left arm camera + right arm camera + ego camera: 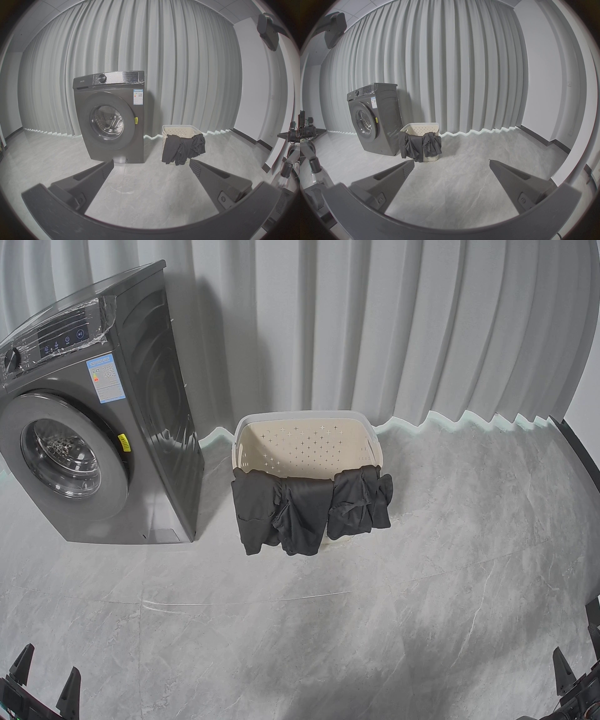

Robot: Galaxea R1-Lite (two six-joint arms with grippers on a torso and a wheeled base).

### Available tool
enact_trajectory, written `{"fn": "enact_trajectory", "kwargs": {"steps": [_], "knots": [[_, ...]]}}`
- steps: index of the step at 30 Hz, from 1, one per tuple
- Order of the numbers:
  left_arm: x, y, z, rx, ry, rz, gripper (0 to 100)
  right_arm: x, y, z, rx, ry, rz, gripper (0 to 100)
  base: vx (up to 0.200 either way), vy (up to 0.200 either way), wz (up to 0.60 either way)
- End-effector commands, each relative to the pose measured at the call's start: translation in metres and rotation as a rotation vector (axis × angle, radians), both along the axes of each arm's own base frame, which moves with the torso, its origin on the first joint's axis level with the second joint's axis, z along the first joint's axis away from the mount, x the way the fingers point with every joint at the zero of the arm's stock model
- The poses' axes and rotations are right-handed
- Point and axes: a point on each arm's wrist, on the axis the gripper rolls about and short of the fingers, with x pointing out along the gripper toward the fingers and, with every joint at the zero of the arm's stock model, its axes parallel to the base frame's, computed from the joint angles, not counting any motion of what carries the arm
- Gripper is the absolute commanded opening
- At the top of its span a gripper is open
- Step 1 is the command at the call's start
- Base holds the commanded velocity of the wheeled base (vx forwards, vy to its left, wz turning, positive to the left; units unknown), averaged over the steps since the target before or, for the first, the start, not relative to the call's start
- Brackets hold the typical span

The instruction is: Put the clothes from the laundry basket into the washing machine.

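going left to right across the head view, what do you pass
washing machine → laundry basket, with the dark clothes draped over its front rim → right gripper at the lower edge

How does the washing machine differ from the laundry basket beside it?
The washing machine is dark grey and tall; the laundry basket is cream and low. The machine's door is shut; the basket is open-topped, dark clothes draped over its rim. Both stand on the floor.
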Motion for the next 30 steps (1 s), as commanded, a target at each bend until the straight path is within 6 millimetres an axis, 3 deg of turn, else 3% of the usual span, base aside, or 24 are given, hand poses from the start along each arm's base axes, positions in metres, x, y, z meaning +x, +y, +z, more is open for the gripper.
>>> {"fn": "enact_trajectory", "kwargs": {"steps": [1, 30], "knots": [[0.0001, 0.0000, -0.0047, -0.001, 0.001, 0.000, 100, -0.0002, 0.0000, -0.0044, 0.000, -0.001, 0.000, 100, 0.200, 0.000, 0.00], [0.0001, 0.0000, -0.0049, -0.001, 0.002, 0.000, 100, -0.0002, 0.0000, -0.0044, 0.000, -0.001, 0.002, 100, 0.200, 0.000, 0.00]]}}
